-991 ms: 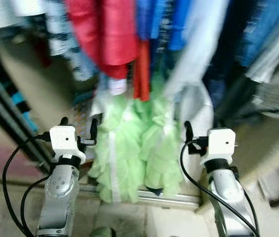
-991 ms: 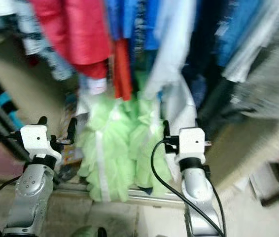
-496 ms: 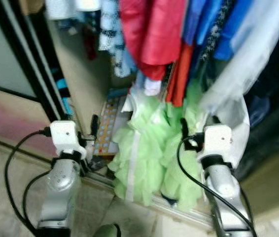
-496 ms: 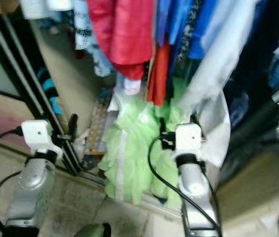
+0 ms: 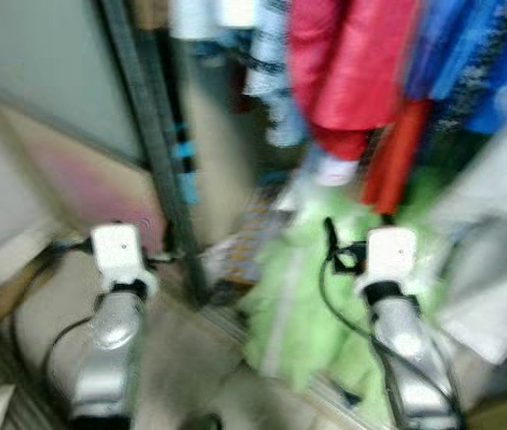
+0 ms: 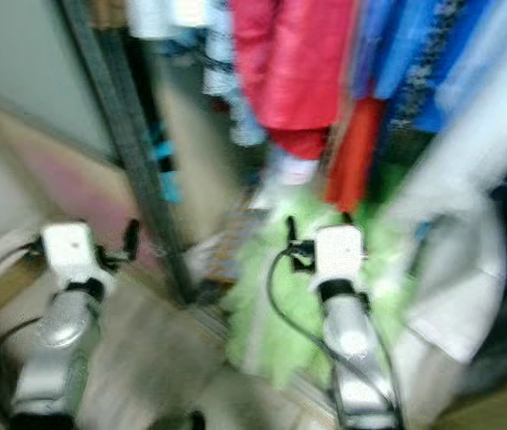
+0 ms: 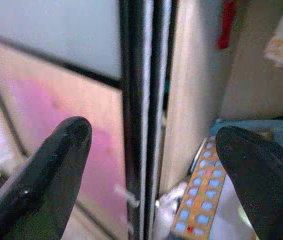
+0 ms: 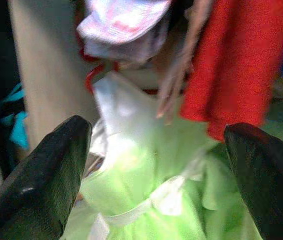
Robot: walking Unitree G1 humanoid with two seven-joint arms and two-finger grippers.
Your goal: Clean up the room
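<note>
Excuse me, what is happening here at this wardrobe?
The robot stands before an open wardrobe, and the head views are blurred. Both grippers are raised, open and hold nothing. The left gripper points at the black door frame; a patterned board lies on the floor beside it. The right gripper points at a light green ruffled garment that hangs under a red garment. Blue clothes hang further to the right. Nothing is being gripped at this moment.

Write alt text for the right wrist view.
The right pincer, open, points at a frilly light green garment low in a wardrobe. A red garment hangs above it, beside a pale pink and white one.
</note>
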